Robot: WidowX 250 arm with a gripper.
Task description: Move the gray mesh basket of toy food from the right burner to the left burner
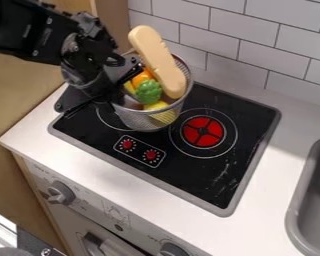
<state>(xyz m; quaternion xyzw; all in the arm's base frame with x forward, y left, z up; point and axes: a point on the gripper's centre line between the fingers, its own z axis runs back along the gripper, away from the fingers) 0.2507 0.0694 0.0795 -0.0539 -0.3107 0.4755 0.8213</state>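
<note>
The black gripper (108, 95) is at the upper left, closed on the left rim of a metal mesh basket (136, 119). Both fingers are together at the basket's rim. The basket sits on the back left part of the black stove top. In it are a long tan bread-like piece (157, 62) leaning up past the rim, a green vegetable-like toy (148, 91), an orange toy (142, 78) and a yellow toy (156, 106). The gripper hides part of the basket's left side.
A red burner (203, 131) and two red knobs mark the black stove top (206, 172). White counter (109, 167) surrounds it. A grey sink (316, 200) lies at the right edge, a white tiled wall (256, 45) behind. Oven knobs are on the front below.
</note>
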